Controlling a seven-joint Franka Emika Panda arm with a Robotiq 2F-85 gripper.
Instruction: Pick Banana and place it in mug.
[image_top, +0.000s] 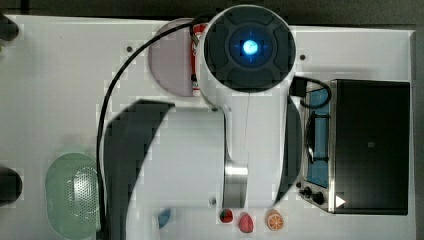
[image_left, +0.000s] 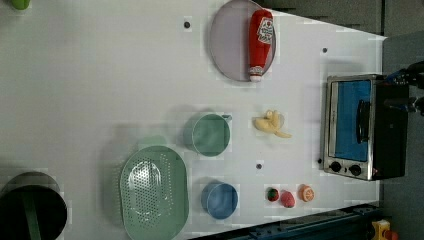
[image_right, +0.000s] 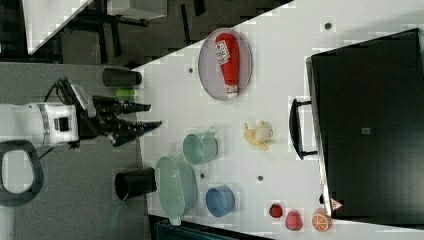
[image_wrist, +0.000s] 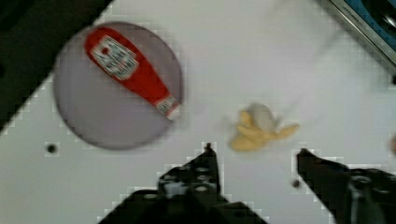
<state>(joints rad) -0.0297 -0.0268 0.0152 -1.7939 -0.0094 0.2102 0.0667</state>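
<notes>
The pale yellow banana (image_left: 270, 123) lies on the white table between the mug and the toaster oven; it also shows as the banana (image_right: 258, 134) and the banana (image_wrist: 259, 128). The teal-green mug (image_left: 210, 134) stands upright and empty just beside it, and in the right view the mug (image_right: 199, 148) sits left of the banana. My gripper (image_right: 150, 115) is open and holds nothing, well off the table surface. In the wrist view the gripper (image_wrist: 256, 153) has its two dark fingers spread either side of the banana, which lies far below. In the top view my arm hides both banana and mug.
A grey plate (image_left: 227, 60) carries a red ketchup bottle (image_left: 261, 42). The toaster oven (image_left: 357, 127) stands past the banana. A green perforated bowl (image_left: 154, 192) and a blue bowl (image_left: 220, 200) sit near the mug. Three small fruit toys (image_left: 287, 199) lie by the table edge.
</notes>
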